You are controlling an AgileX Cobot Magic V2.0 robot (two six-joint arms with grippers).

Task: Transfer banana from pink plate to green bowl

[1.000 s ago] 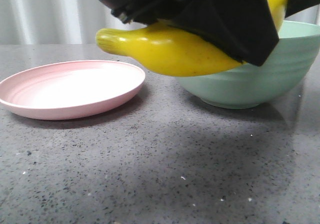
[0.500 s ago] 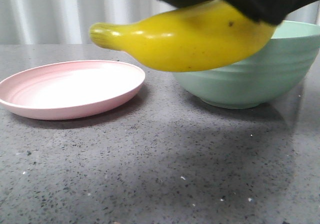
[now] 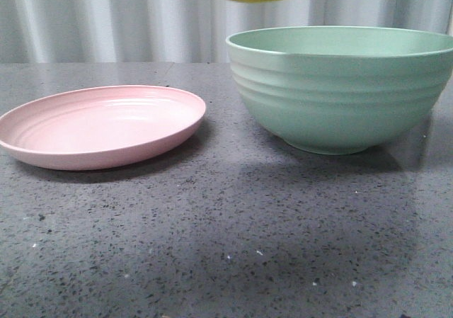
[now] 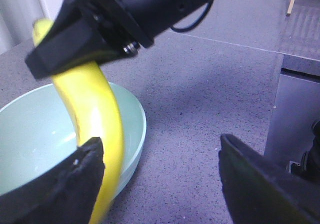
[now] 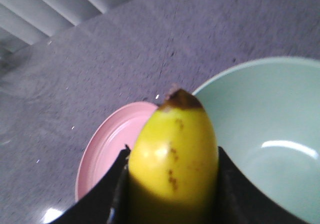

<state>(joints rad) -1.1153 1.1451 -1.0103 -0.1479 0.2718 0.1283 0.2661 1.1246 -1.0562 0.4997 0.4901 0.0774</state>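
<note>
Surface: dark grey speckled stone-look tabletop [image 3: 212,247] before pale pleated curtains [image 3: 106,20], bearing the bare pink plate [image 3: 99,127] just beside the green bowl [image 3: 340,84]. Banana [image 5: 172,159]: clamped between the right gripper [image 5: 170,194] fingers, raised above the bowl. Left gripper [image 4: 160,179]: jaws spread wide, holding nothing, near the bowl.
</note>
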